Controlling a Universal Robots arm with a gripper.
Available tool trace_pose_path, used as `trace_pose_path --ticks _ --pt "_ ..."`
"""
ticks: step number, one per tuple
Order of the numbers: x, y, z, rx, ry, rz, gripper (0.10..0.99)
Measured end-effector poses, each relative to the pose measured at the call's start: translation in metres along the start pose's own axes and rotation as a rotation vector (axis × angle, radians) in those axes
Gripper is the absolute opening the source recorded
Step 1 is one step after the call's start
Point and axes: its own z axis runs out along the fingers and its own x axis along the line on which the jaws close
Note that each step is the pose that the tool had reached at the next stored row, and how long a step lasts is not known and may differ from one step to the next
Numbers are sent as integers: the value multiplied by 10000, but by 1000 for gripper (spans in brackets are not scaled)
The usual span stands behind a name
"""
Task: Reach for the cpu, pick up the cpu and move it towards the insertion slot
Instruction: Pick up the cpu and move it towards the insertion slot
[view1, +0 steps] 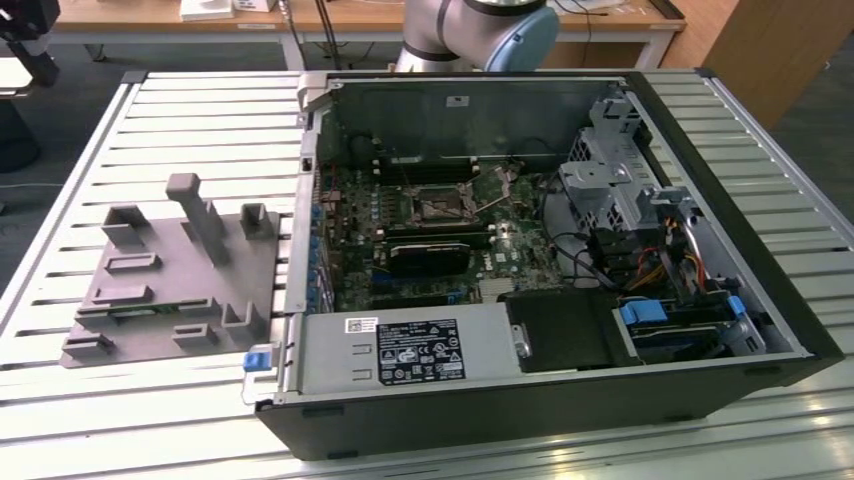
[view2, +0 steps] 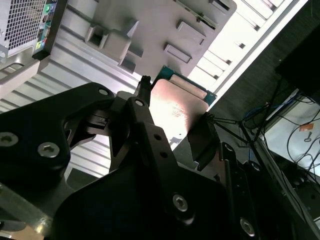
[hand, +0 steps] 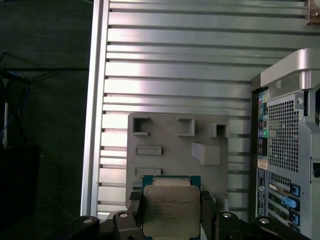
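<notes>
Grasping the cpu (hand: 171, 209) by its edges, our hand (hand: 172, 217) holds it above the grey fixture (hand: 177, 145) on the slatted worktop (hand: 175, 60); the open case (view1: 534, 250) with the slot (view1: 438, 203) lies beside.

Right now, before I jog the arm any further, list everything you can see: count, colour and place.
cpu: one, silvery top with green rim, held in the gripper above the grey fixture.
insertion slot: one, dark square with silvery frame, on the motherboard inside the open case.
grey fixture: one, grey plastic with posts and recesses, on the slatted table at the exterior view's left of the case.
computer case: one, black, lying open on the table.
power supply: one, silvery with black label, near edge of the case.
slatted table: one, silvery-white.
robot arm: one, grey with a blue joint cap, behind the case.
gripper: one, black, shut on the cpu's edges.
</notes>
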Motion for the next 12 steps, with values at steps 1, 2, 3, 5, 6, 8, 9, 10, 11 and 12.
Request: trace_pose_path --ticks 1,2,3,5,6,8,9,10,11,12 --pt "-13 0 -6 0 0 0 545" --pt "-28 0 -12 1 1 0 545" --pt "-45 0 -18 1 1 1 545" --pt "-79 0 -28 0 0 0 545" --pt "-95 0 -33 1 1 1 545" --pt "-124 0 -42 1 1 0 545" --pt "-141 -1 -46 0 0 -1 545" --pt "-156 0 -51 0 1 0 545" --pt "-172 0 -54 1 1 0 545" --pt "-191 -1 -57 0 0 0 545"
